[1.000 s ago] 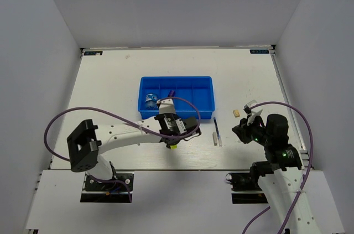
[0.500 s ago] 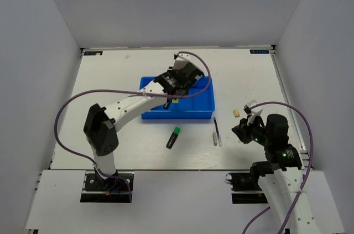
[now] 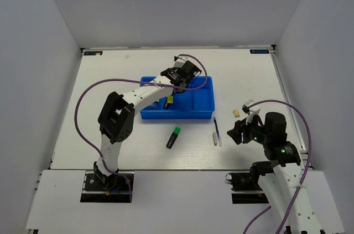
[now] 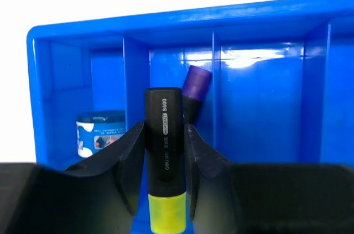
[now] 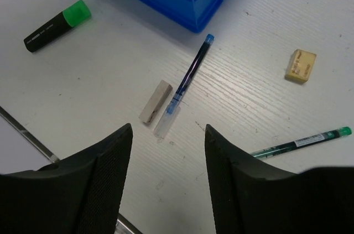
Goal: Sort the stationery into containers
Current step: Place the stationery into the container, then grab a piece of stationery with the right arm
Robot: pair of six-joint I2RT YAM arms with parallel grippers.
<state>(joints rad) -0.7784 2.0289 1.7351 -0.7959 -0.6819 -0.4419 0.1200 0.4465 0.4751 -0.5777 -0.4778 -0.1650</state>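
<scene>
- The white table point(image 3: 110, 79) carries everything, with both arms based at its 6 o'clock edge.
- The blue tray point(image 3: 193, 114) sits near the table's middle, its long side running from 9 to 3 o'clock, and is split into four compartments.
- The left gripper point(image 4: 164, 131) reaches over the tray. Its jaws are nearly closed and pinch the black barrel of the yellow-capped highlighter point(image 4: 165, 162), which hangs above the second compartment from the left.
- The right gripper point(image 5: 167, 129) hovers at 4 o'clock from the tray. Its jaws are spread wide and hold nothing.
- The green-capped highlighter point(image 3: 173, 138) lies on the table at 6 o'clock from the tray, apart from it.
- The purple-capped highlighter point(image 4: 193, 93) leans inside the second compartment from the left.
- The blue pen point(image 5: 191, 73) lies at 4 o'clock from the tray, its tip close to the tray's corner.
- A green pen point(image 5: 301, 141) lies at 4 o'clock from the blue pen.
- The blue-white bottle point(image 4: 99, 134) lies on its side in the left-end compartment.
- The white stick point(image 5: 155, 101) lies just beside the blue pen, at its 8 o'clock.
- The beige eraser point(image 5: 300, 66) lies at 3 o'clock from the tray, well apart from the pens.
</scene>
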